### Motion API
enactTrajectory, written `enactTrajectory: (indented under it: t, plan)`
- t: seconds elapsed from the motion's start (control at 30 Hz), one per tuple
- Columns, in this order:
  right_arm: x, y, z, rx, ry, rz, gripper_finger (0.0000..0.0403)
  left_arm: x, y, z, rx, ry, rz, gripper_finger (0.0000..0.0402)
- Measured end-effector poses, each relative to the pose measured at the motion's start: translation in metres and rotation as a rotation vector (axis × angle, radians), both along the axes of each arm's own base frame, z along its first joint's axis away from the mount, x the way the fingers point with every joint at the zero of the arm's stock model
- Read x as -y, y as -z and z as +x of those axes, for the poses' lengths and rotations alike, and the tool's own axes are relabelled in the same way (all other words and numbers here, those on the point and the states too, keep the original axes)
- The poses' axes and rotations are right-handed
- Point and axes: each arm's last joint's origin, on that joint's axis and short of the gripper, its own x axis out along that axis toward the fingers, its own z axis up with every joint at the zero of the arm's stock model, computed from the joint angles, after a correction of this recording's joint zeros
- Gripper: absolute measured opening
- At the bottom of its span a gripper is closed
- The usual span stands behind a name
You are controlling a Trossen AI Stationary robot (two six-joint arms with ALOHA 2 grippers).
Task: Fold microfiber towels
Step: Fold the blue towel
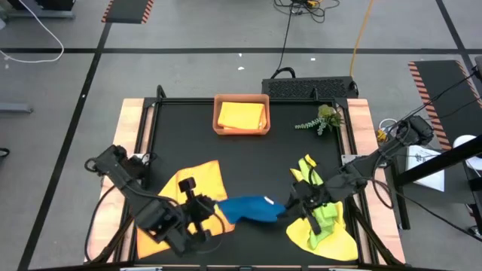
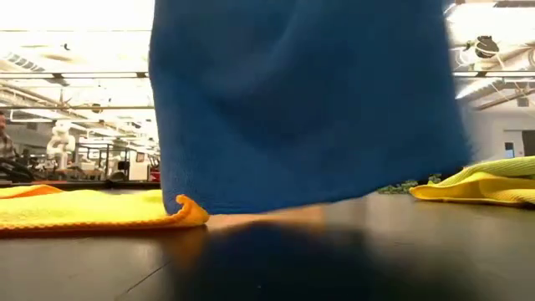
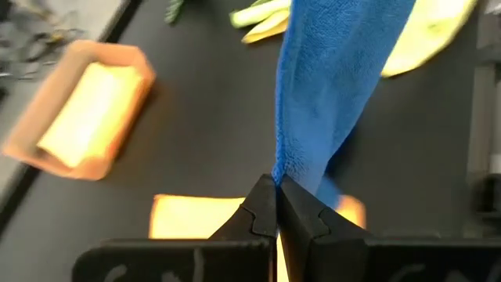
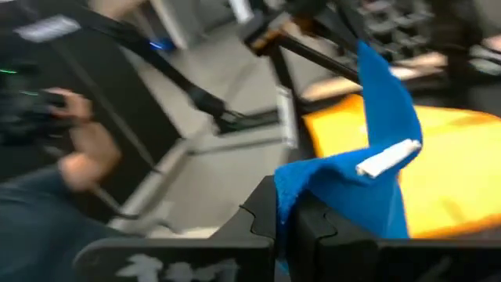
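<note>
Currently the blue towel is hanging stretched above the tabletop near 6 o'clock, each end effector pinching one end: left end effector clenched on its corner, right end effector clenched on the opposite edge.

Risks, as judged:
- thin corner pinches are looking liable to slip if the arms pull apart;
- sagging cloth is brushing the yellow towel at 7 o'clock, possibly dragging it;
- uneven lowering is likely giving a crooked fold.
</note>
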Motion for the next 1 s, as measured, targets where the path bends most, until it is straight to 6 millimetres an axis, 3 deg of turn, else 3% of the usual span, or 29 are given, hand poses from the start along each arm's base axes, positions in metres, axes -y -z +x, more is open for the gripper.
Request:
enactTrajectory:
  t: [0.2, 0.43, 0.57, 0.7, 1.0]
  plan:
    - [-0.007, -0.016, -0.008, 0.094, -0.08, 0.109, 0.0, 0.015, -0.031, -0.015, 0.09, 0.055, -0.121, 0.0001]
    - [0.012, -0.002, -0.011, -0.1, 0.168, 0.067, 0.0, 0.009, -0.031, -0.015, 0.05, 0.011, -0.162, 0.0001]
    - [0.027, 0.022, -0.011, -0.309, 0.326, -0.015, 0.0, -0.013, -0.008, 0.0, -0.049, -0.091, -0.099, 0.0001]
    - [0.04, 0.045, -0.01, -0.48, 0.424, -0.111, 0.0, -0.041, 0.029, 0.021, -0.18, -0.177, -0.039, 0.0001]
    - [0.086, 0.116, -0.011, -0.624, 0.579, -0.221, 0.0, -0.121, 0.117, 0.057, -0.393, -0.234, 0.064, 0.0001]
